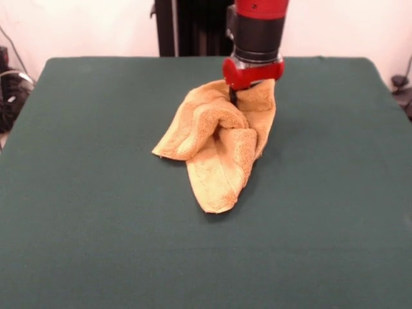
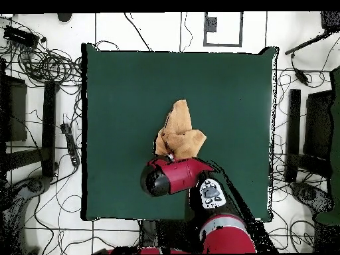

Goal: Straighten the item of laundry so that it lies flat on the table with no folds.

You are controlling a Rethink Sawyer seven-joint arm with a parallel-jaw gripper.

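Note:
The golden-orange terry towel [image 1: 219,138] lies crumpled and folded over itself near the middle of the dark green table [image 1: 96,206]. Its far end is drawn up to my gripper [image 1: 234,96], which comes straight down from above and is shut on that end. Only a dark fingertip shows below the red wrist collar. The towel's near end rests on the table, pointing towards the camera. In the overhead view the towel [image 2: 179,129] stretches away from the gripper [image 2: 170,157] over the table [image 2: 119,86]. No tag or border band shows.
The black pedestal column [image 1: 193,26] stands behind the table's far edge. Cables [image 2: 46,66] and dark equipment [image 2: 312,133] lie on the floor around the table's sides. The arm's red body [image 2: 222,226] reaches over the table's robot-side edge.

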